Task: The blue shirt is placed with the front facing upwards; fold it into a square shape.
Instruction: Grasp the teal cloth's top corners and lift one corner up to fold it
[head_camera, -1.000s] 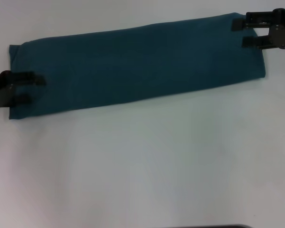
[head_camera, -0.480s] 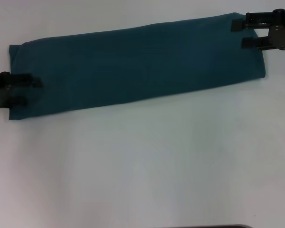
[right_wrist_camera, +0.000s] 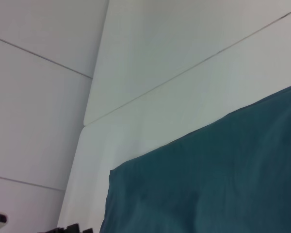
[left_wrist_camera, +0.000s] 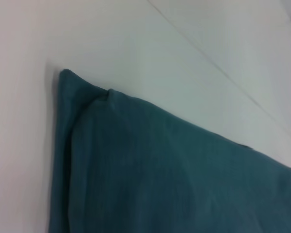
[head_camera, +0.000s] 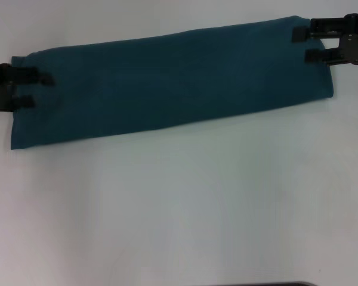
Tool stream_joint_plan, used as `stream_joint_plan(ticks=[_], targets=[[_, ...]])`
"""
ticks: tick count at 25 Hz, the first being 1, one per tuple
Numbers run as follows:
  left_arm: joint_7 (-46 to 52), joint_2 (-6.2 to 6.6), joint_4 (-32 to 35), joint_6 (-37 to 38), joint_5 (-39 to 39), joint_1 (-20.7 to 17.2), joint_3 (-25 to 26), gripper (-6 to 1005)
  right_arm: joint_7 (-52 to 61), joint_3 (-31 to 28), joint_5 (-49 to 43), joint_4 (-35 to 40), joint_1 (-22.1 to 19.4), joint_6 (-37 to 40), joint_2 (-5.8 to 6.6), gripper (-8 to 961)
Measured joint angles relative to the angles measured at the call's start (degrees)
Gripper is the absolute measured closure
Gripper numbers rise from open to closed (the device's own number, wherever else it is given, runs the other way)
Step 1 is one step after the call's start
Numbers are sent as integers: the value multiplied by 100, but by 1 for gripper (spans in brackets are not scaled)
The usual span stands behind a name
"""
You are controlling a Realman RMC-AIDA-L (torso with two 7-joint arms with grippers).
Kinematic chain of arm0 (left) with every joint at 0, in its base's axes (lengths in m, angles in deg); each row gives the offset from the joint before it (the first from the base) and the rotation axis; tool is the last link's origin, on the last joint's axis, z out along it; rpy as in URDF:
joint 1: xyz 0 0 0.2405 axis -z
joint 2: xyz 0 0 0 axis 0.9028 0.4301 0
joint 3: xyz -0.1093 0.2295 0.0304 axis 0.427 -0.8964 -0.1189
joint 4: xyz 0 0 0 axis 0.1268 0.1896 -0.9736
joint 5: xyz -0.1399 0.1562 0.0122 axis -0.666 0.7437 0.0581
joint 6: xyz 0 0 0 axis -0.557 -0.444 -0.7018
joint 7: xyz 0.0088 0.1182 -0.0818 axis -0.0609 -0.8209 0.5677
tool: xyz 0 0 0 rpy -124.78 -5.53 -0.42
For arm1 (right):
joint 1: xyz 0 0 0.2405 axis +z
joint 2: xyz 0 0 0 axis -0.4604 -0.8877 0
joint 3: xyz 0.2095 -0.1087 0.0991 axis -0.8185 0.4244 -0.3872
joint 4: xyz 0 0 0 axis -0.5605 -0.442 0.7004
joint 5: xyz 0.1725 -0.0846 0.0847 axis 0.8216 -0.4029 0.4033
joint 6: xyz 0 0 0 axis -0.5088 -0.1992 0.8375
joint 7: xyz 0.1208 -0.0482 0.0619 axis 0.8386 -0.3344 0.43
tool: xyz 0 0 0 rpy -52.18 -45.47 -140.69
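We have the blue shirt (head_camera: 173, 83) lying as one long, narrow band across the upper part of the head frame, running from the left edge up toward the upper right corner on a slight slant. It shows plain dark teal cloth all the way along, smooth and flat, no lettering or label on the face we can see. In the left wrist view the blue shirt (left_wrist_camera: 160, 170) fills the lower right, with one corner pointing toward the upper left and a layered, doubled edge down its side. In the right wrist view the blue shirt (right_wrist_camera: 218, 179) takes the lower right, its corner square and its edge neat. Now the left gripper (head_camera: 33, 89) at the left edge of the head frame: its two fingers are spread apart over the band's end, and we cannot tell whether they touch the cloth. The right gripper (head_camera: 303, 45) sits at the upper right, fingers likewise apart over that end. Underneath it all is the white table (head_camera: 185, 202), with thin seam lines crossing it in both wrist views.
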Motion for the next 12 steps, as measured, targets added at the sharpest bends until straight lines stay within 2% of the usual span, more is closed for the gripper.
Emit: stream_joint_plan(ticks=[3,5,12], targets=[[48,-85,64,-326,140,119,-105,207,0,-1,0,0,1,1,-2,88],[52,-98,124,-467,142,173,-161,207,5,-1,0,0,1,1,-3,88],[199,-31,268,-663,362,262,-428,207,17,0,-29,0,5,0,-7,88]])
